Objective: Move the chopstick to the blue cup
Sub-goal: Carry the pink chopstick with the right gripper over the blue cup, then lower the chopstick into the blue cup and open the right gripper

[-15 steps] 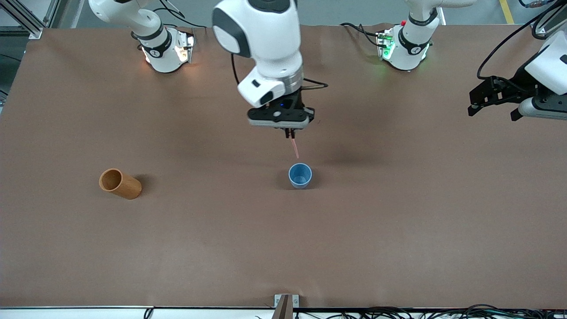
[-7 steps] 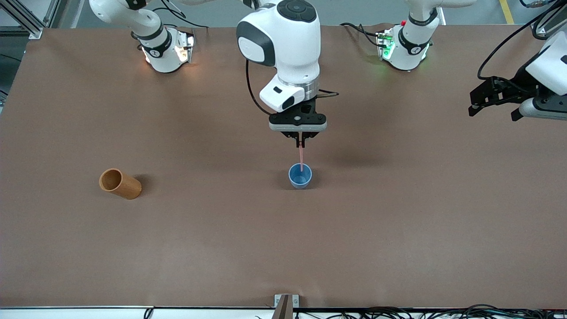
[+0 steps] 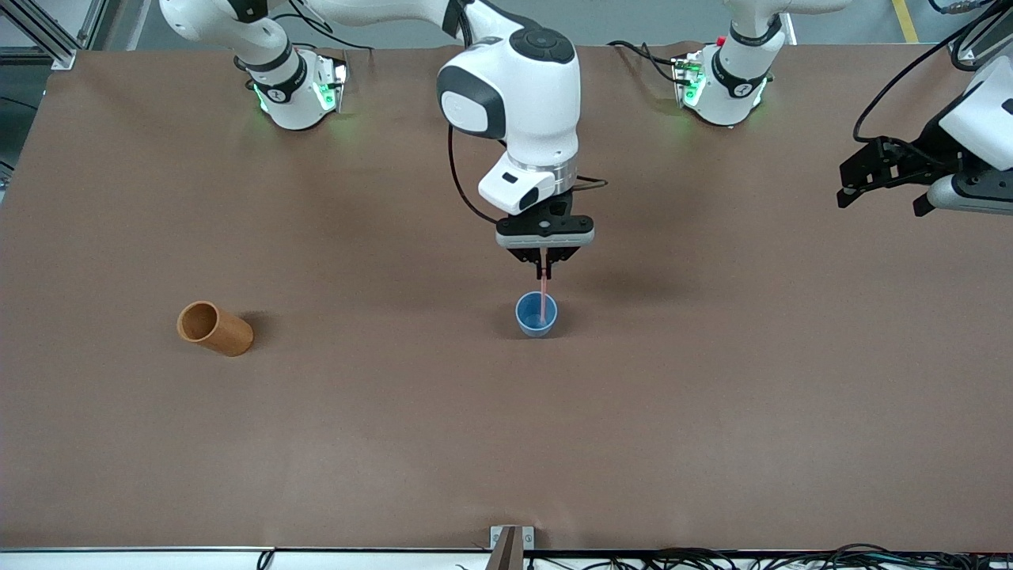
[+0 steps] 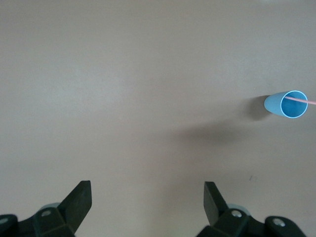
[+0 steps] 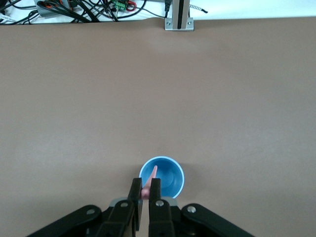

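The blue cup (image 3: 536, 315) stands upright near the middle of the table. My right gripper (image 3: 544, 271) hangs just above it, shut on the pale-pink chopstick (image 3: 543, 297), which points straight down with its lower end inside the cup. The right wrist view shows the fingers (image 5: 136, 190) clamped on the chopstick (image 5: 151, 178) over the cup (image 5: 168, 177). My left gripper (image 3: 882, 194) is open and empty, waiting in the air at the left arm's end of the table. Its wrist view shows the cup (image 4: 286, 104) with the chopstick (image 4: 302, 99) in it.
An orange-brown cylindrical cup (image 3: 214, 328) stands upright toward the right arm's end of the table. A metal bracket (image 3: 511, 541) sits at the table edge nearest the front camera, and also shows in the right wrist view (image 5: 178, 17).
My right gripper has moved toward the left arm's end and come down over the blue cup. The chopstick has turned upright and its lower end has entered the cup. The left arm has not moved.
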Robot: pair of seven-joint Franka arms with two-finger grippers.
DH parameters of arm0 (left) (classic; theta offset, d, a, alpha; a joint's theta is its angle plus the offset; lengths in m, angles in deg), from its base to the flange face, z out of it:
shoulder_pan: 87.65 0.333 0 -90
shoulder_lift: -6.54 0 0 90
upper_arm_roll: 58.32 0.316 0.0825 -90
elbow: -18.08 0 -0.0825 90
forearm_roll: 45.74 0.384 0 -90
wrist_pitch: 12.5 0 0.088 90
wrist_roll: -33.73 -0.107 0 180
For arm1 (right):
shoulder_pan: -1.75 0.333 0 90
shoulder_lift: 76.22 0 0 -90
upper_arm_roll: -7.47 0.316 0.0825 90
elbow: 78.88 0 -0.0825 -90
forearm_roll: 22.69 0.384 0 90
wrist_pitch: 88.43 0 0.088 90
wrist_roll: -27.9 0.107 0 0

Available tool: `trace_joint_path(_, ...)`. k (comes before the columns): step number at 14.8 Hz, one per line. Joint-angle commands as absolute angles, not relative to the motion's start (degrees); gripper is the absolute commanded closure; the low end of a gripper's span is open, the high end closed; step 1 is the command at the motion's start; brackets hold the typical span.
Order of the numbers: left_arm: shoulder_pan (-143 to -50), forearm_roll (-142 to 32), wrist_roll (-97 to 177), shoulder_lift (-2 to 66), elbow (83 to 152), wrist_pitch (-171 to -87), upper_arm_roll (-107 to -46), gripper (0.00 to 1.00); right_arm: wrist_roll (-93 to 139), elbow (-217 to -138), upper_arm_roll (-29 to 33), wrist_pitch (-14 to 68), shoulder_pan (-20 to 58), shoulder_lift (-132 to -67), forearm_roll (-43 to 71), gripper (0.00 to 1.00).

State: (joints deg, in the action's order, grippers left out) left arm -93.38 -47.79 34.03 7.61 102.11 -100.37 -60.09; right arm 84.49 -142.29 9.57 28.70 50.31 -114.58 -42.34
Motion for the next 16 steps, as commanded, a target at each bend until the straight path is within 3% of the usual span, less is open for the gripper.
trace_joint_path(1,-92.9,-48.5,33.3,8.1,100.8,-99.2,-60.2,0.00,84.9,-146.6,9.4,32.0,50.4,-113.4,-44.5,0.86)
trace_joint_path(6,-92.8,-48.6,33.3,8.5,100.6,-99.3,-60.2,0.00,84.6,-148.5,9.4,34.6,49.9,-112.9,-44.5,0.75)
trace_joint_path(10,-92.9,-48.6,33.5,8.5,100.6,-99.2,-60.2,0.00,81.9,-148.2,9.8,34.1,46.0,-109.0,-43.5,0.46)
trace_joint_path(14,-92.9,-48.0,33.3,8.3,100.6,-99.2,-60.2,0.00,71.2,-148.6,9.8,29.8,39.2,-102.6,-36.1,0.00)
trace_joint_path(16,-93.0,-47.9,33.1,8.2,100.7,-99.2,-60.3,0.00,63.1,-148.6,9.8,23.5,35.2,-99.0,-31.9,0.00)
